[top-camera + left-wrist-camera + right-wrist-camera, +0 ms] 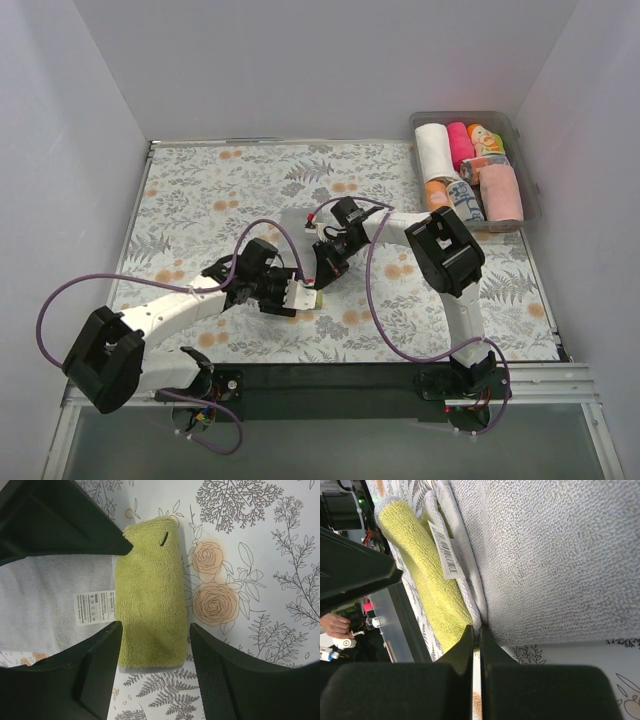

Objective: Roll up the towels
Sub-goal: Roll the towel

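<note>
A towel, yellow-green (pixel 150 595) on one face and pale grey (pixel 45 595) on the other, lies on the floral table, with a white label (pixel 95 607) on the grey part. Its green part is folded or rolled into a narrow band (pixel 430 580). My left gripper (pixel 155 630) is open, with a finger on each side of the band's near end. It shows in the top view (pixel 305 298) at the table's middle. My right gripper (pixel 477 632) is shut on the grey towel's edge (pixel 480 595) beside the green band. It shows from above (pixel 322 272) just behind the left gripper.
A clear bin (pixel 530 190) at the back right holds several rolled towels, among them white (pixel 433 150), pink (pixel 461 145) and pale pink (pixel 502 192). Both arms meet at the table's middle. Purple cables (pixel 375 290) loop over the floral cloth.
</note>
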You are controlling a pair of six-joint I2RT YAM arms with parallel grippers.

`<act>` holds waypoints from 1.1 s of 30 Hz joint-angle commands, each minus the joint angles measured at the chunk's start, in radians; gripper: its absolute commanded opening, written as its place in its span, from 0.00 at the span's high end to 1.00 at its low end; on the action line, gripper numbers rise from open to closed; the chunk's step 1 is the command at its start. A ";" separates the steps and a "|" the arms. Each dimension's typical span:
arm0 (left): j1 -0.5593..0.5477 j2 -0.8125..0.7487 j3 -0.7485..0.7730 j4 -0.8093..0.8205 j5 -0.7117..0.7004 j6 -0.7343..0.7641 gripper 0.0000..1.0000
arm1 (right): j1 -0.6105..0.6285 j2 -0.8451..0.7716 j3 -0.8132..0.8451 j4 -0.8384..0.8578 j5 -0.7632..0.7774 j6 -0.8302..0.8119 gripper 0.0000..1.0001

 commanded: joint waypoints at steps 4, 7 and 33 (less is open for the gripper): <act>-0.066 0.062 -0.013 0.118 -0.065 0.043 0.47 | 0.006 0.051 0.026 -0.030 0.082 -0.028 0.99; -0.081 0.104 -0.032 0.151 -0.091 0.045 0.48 | 0.006 0.059 0.032 -0.037 0.085 -0.026 0.99; -0.028 0.390 0.146 -0.290 0.209 -0.040 0.93 | -0.077 -0.128 0.014 -0.128 0.173 -0.177 0.69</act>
